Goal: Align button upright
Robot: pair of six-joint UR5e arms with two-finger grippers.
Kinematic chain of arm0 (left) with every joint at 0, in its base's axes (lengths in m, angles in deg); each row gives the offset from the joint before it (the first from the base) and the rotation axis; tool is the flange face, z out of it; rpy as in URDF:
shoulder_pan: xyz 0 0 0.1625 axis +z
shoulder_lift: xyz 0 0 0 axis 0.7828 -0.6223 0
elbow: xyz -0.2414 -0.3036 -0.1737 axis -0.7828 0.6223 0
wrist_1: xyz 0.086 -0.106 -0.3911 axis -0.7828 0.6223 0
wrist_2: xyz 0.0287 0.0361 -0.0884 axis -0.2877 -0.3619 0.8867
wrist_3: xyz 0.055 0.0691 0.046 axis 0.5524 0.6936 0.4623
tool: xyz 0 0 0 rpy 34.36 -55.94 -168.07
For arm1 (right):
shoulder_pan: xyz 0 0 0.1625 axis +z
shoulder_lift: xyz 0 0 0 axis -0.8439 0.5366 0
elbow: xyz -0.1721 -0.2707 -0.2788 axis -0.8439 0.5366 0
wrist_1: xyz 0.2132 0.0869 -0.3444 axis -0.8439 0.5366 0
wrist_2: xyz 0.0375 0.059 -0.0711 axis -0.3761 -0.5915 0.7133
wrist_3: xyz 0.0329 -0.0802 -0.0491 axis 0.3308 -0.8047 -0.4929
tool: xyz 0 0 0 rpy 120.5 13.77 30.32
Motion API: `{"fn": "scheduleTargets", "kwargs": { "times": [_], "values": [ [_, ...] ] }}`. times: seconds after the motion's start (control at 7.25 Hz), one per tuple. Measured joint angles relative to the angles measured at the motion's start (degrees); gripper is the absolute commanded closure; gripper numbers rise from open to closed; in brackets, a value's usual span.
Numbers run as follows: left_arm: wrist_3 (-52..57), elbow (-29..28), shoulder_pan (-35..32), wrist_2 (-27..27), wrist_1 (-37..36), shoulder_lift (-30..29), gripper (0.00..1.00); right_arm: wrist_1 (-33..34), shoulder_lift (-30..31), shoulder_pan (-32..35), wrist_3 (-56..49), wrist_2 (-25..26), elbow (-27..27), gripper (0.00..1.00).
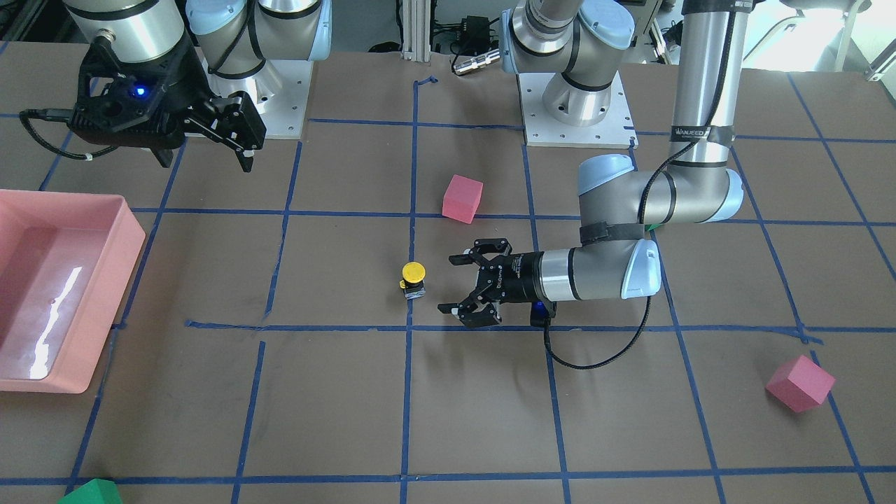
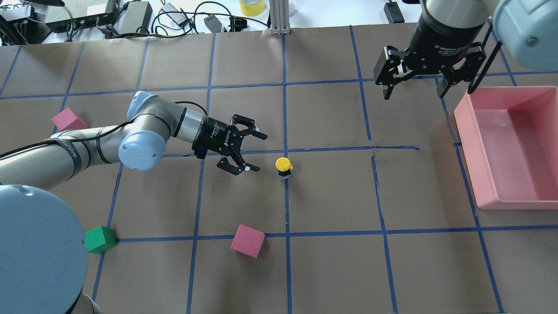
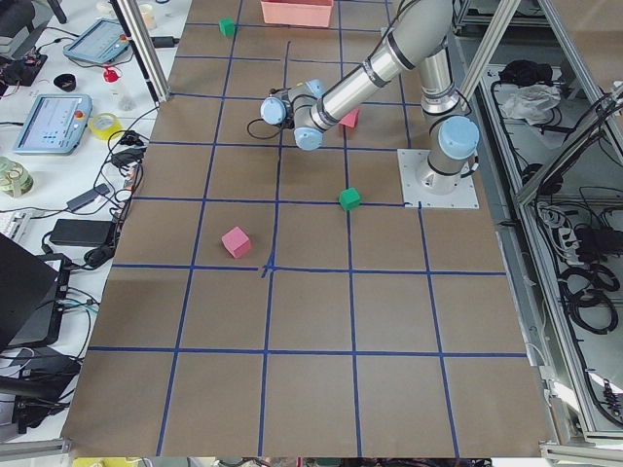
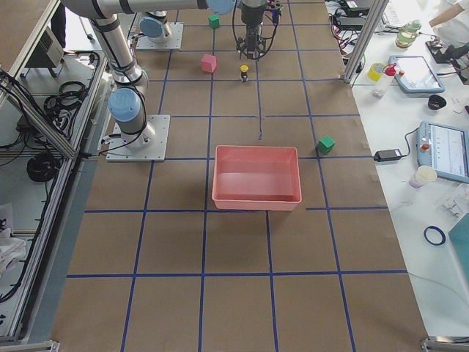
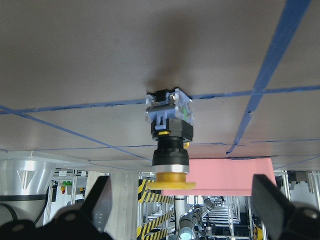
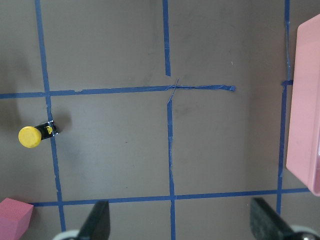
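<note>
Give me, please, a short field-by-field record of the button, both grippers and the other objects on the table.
button: upright on its base, yellow cap up, on a blue tape line
left gripper: open, low, pointing at the button, not touching it
right gripper: open, empty, raised near the pink bin
other objects: two pink cubes, two green cubes

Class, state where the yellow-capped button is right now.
In the overhead view the button stands upright near the middle, on a blue tape line, just right of the open left gripper.
</note>
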Motion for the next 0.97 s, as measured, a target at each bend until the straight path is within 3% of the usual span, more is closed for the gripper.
{"fn": "scheduleTargets", "kwargs": {
  "times": [0.28,0.41,0.69,0.97],
  "values": [
    [2.17,-7.53,0.74,-11.23,1.37,4.22,0.0,0.06,0.05,-0.04,0.06,0.02,0.0,0.0],
    [8.65,-10.48,0.88,-17.13,2.86,6.26,0.0,0.07,0.05,-0.05,0.07,0.06,0.0,0.0],
    [29.39,-16.66,0.98,-34.11,10.07,10.01,0.0,0.07,0.05,-0.06,0.07,0.08,0.0,0.0],
    [47.99,-23.04,0.98,-44.12,17.26,14.2,0.0,0.07,0.05,-0.06,0.01,0.09,0.0,0.0]
  ]
}}
